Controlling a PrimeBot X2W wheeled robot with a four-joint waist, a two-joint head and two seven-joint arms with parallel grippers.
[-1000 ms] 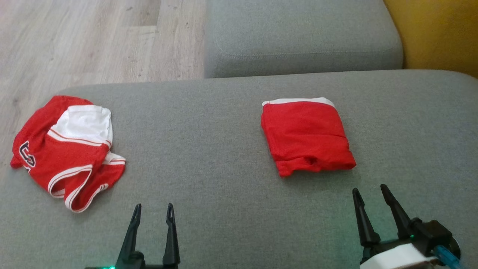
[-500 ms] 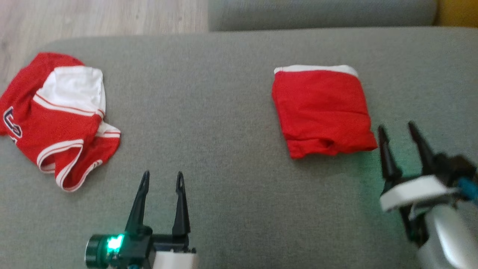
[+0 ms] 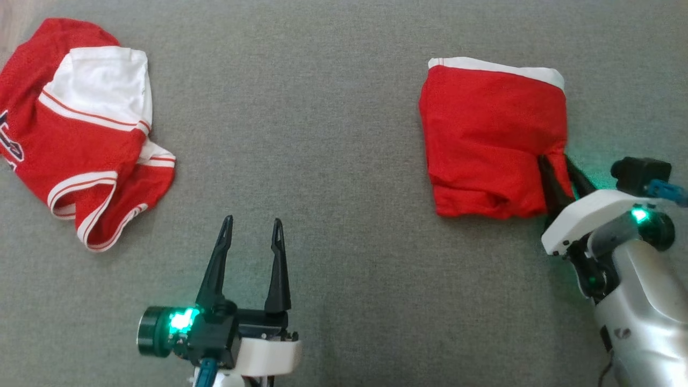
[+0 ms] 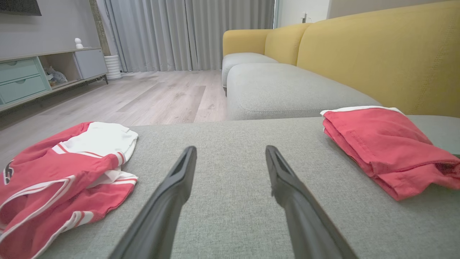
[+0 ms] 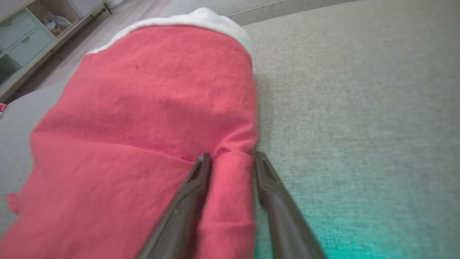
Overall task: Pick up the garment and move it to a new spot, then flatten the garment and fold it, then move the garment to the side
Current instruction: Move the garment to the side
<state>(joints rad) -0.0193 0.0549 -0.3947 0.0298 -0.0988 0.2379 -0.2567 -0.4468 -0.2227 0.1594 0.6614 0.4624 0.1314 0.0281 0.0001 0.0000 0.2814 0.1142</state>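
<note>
Grey cushion (image 3: 333,161) bears folded red garment (image 3: 484,134), right hand (image 3: 553,159) pinching its edge.

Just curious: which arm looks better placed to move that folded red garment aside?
Right. The right claw grips the folded red garment's corner; the left claw hangs open over the cushion, well apart.

Soft, even room light with faint shadows. Green glow tints the cushion (image 5: 359,223) right of the right gripper (image 5: 231,155); near field slightly blurred
</note>
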